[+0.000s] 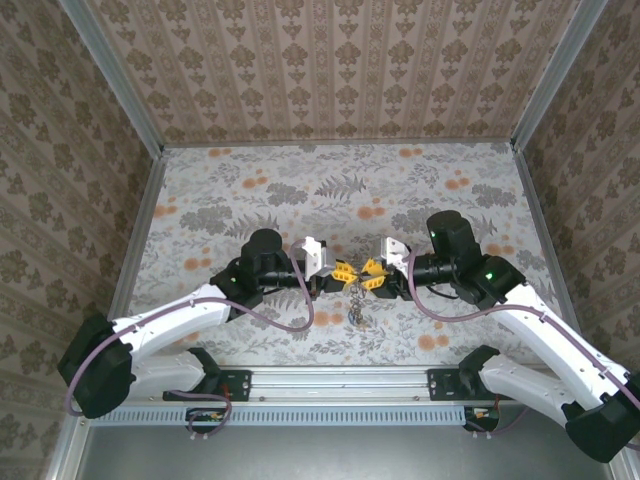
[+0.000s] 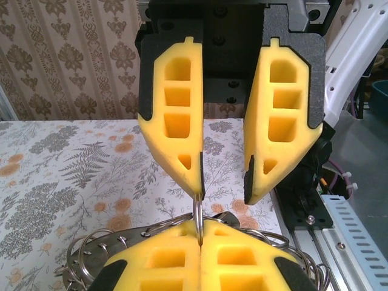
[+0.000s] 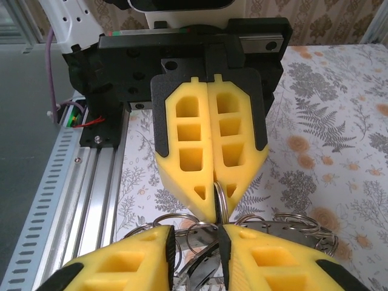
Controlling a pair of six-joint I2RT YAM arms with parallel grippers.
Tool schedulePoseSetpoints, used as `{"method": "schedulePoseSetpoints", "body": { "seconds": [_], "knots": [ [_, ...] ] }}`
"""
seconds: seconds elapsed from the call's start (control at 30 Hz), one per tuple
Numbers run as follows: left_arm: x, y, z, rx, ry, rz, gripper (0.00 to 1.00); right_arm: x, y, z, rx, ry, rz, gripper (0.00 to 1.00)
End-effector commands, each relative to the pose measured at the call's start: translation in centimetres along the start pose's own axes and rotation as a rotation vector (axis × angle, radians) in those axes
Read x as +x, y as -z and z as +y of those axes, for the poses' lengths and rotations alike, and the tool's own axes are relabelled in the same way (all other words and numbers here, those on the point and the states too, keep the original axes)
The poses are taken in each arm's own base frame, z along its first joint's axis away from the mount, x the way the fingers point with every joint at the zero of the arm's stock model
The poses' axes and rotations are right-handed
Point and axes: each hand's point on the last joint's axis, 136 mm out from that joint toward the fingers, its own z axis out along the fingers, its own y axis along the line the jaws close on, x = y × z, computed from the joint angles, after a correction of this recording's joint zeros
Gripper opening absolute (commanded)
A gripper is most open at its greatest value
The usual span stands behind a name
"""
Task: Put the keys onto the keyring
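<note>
My left gripper is shut on a thin split ring that stands edge-on between its yellow fingertips. That ring belongs to the keyring, a flat grey metal piece bearing several wire rings, which hangs below both grippers. My right gripper faces the left gripper tip to tip and is open, one fingertip touching the held ring. A dark oval head, probably the key, hangs low between the right fingers, apart from them. In the top view the left gripper and right gripper meet over the table's near middle.
The floral tablecloth stretches away behind the grippers. An aluminium rail runs along the near edge under the arm bases. Patterned walls close in the back and both sides.
</note>
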Motion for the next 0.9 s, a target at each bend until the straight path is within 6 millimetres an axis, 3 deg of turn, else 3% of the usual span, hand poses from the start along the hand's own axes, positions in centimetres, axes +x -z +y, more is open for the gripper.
{"method": "schedulePoseSetpoints", "body": {
  "seconds": [0.0, 0.2, 0.3, 0.6, 0.63, 0.73, 0.8, 0.87],
  "knots": [
    [-2.8, -0.1, -0.6, 0.034, -0.072, -0.086, 0.00, -0.6, 0.2, -1.0, 0.068, 0.023, 0.003, 0.30],
    [-2.7, -0.2, -0.7, 0.041, -0.072, -0.081, 0.00, -0.3, 0.4, -1.0, 0.072, 0.015, 0.020, 0.29],
    [-2.7, -0.2, -0.7, 0.043, -0.075, -0.082, 0.00, -0.4, 0.2, -0.7, 0.044, 0.010, 0.011, 0.22],
    [-2.6, -0.4, -0.5, 0.042, -0.073, -0.076, 0.00, -1.4, -0.4, 0.8, -0.085, -0.022, -0.036, 0.21],
    [-2.6, -0.4, -0.5, 0.042, -0.071, -0.076, 0.00, -1.6, -0.4, 0.9, -0.092, -0.020, -0.040, 0.19],
    [-2.4, -0.4, -0.4, 0.035, -0.062, -0.071, 0.00, -1.6, -0.4, 0.6, -0.082, -0.014, -0.034, 0.01],
    [-2.3, -0.3, -0.1, 0.011, -0.053, -0.066, 0.01, -1.2, -0.4, -0.1, -0.038, -0.004, -0.002, 0.00],
    [-1.7, 0.0, 0.2, -0.015, -0.039, -0.036, 0.16, -0.7, -0.1, -0.7, 0.004, 0.014, 0.042, 0.00]
  ]
}}
